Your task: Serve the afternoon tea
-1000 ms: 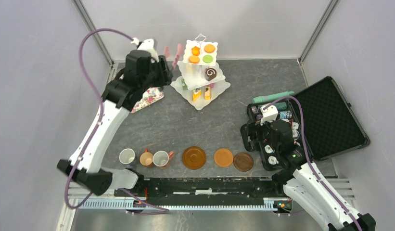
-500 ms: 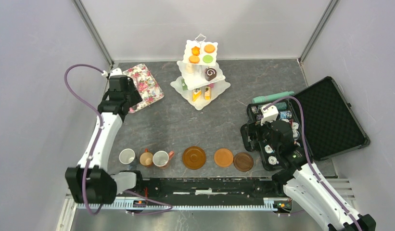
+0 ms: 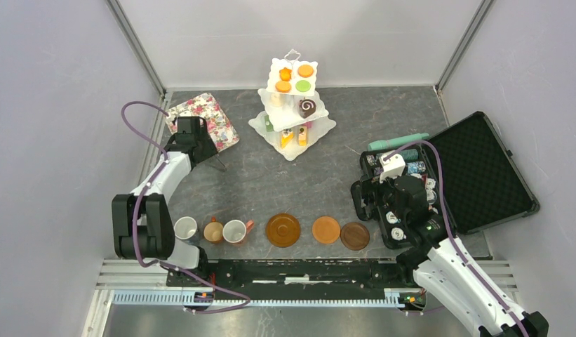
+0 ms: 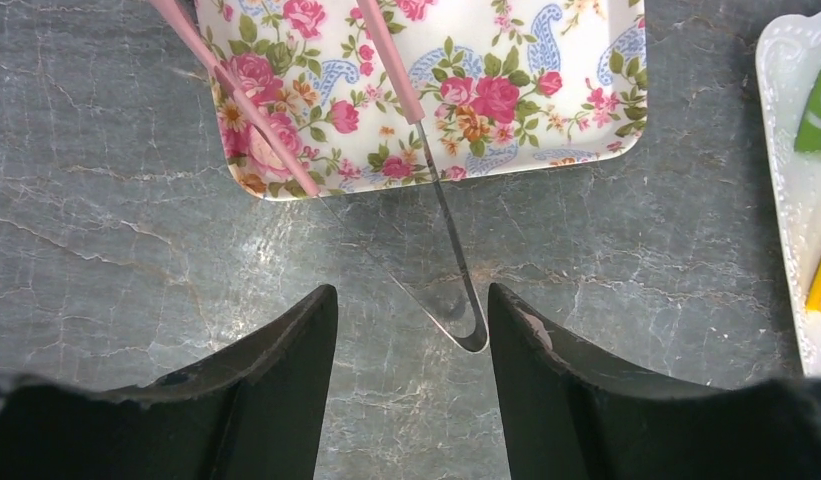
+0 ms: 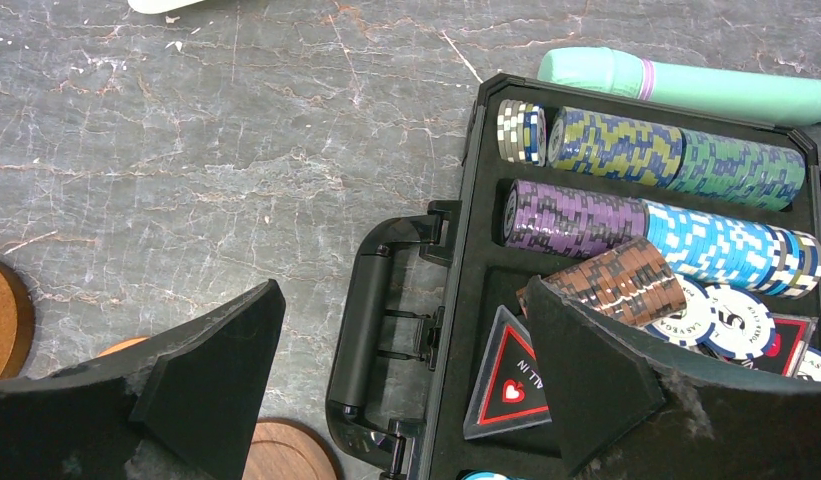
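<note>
The white three-tier stand (image 3: 293, 125) with small toy cakes (image 3: 294, 77) stands at the back centre; its edge also shows in the left wrist view (image 4: 783, 150). Three mugs (image 3: 213, 230) and three brown-orange saucers (image 3: 326, 229) line the near edge. My left gripper (image 3: 201, 149) (image 4: 411, 315) is open and empty by the floral tray's near corner. Pink-handled metal tongs (image 4: 441, 200) lie with the handles on the tray and the bend between my fingertips. My right gripper (image 3: 369, 203) (image 5: 403, 300) is open and empty above the black case's handle (image 5: 371, 310).
The floral tray (image 3: 203, 121) (image 4: 506, 60) lies at the back left. The open black case (image 3: 474, 175) holds poker chips (image 5: 626, 150) at the right. A mint green tube (image 3: 397, 142) (image 5: 686, 85) lies behind the case. Two saucers (image 5: 286, 450) sit near my right gripper.
My left arm has swung back from beside the stand and folded down to the tray's near corner. The pink tongs, raised by it before, now lie on tray and table. The right arm is still.
</note>
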Motion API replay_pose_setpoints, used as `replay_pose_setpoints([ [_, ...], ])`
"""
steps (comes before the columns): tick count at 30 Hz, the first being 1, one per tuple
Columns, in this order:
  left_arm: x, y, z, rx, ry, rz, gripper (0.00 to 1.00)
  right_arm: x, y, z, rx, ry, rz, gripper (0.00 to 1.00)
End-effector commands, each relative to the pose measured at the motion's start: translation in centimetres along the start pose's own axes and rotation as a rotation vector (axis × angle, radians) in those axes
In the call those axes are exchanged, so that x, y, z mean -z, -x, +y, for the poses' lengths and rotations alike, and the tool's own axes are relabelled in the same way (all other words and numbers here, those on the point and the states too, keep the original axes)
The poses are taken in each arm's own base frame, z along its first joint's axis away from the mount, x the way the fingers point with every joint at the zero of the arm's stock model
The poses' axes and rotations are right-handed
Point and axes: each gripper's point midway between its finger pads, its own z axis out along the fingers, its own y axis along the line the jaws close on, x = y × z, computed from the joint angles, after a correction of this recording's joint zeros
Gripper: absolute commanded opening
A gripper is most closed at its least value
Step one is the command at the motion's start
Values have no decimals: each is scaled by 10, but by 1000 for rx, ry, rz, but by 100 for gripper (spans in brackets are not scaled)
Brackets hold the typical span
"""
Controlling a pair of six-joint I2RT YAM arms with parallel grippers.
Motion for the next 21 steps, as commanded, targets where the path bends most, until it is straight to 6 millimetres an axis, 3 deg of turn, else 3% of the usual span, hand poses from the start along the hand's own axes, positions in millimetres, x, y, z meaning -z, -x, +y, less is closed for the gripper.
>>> replay_pose_setpoints([
  [1, 10, 29, -13, 51, -48, -86, 66, -1, 5, 1, -12, -4, -21, 98],
  [6, 36, 23, -25, 58, -127, -12, 72, -2, 4, 1, -11, 1, -16, 98],
  [10, 77, 8, -62, 41, -375, 99, 75, -1, 4, 2, -10, 2, -20, 98],
  [11, 89, 0, -70, 38, -428, 131, 80, -1, 4, 1, -11, 1, -20, 98],
  [15, 137, -44, -91, -105, -477, 206, 79, -2, 3, 2, -10, 5, -14, 98],
  [17, 161, -78, -103, -208, -490, 235, 79, -2, 3, 2, -9, 5, -12, 98],
  [21, 189, -138, -110, -306, -496, 300, 75, -2, 3, 3, -9, 6, -12, 98],
])
